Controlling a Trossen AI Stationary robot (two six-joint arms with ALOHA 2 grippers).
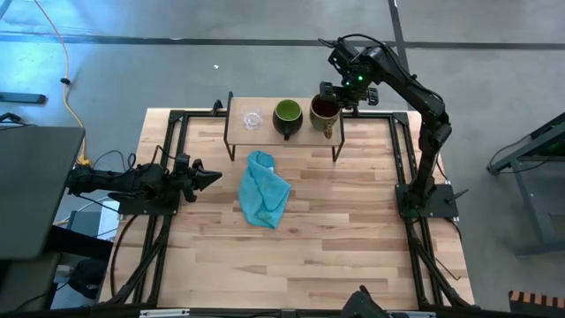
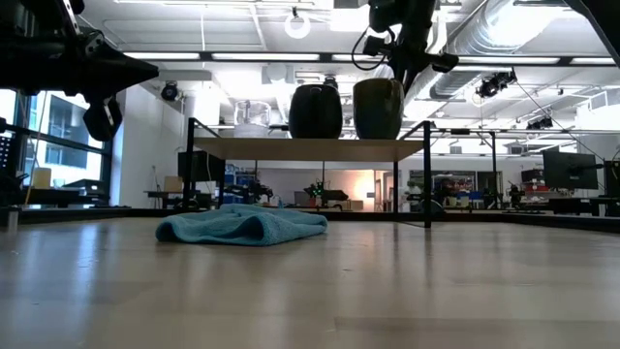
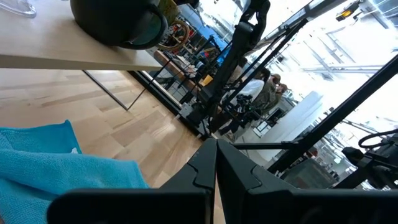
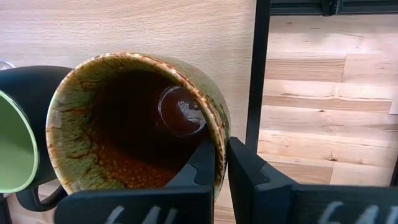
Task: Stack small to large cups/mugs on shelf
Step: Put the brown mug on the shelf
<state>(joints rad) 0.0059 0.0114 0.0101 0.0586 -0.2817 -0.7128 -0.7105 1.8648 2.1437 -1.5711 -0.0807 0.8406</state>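
On the shelf, a light-wood board on black legs at the table's far side, three cups stand in a row on their bases. A tiny clear glass cup is on the left, a dark mug with green inside in the middle, and an olive mug with brown inside on the right. My right gripper reaches down over the olive mug and is shut on its rim. My left gripper waits shut and empty at the table's left side, pointing level toward the cloth. My right gripper pinches the olive mug's rim wall on the mug's far-right side, one finger inside the mug and the other outside. The fingers come steeply from above. In the low view the mug stands upright with its base on the shelf's board.
A crumpled teal-blue cloth lies on the tabletop in front of the shelf, between the two arms. Black frame rails run along the table's sides. The dark mug stands close beside the olive one.
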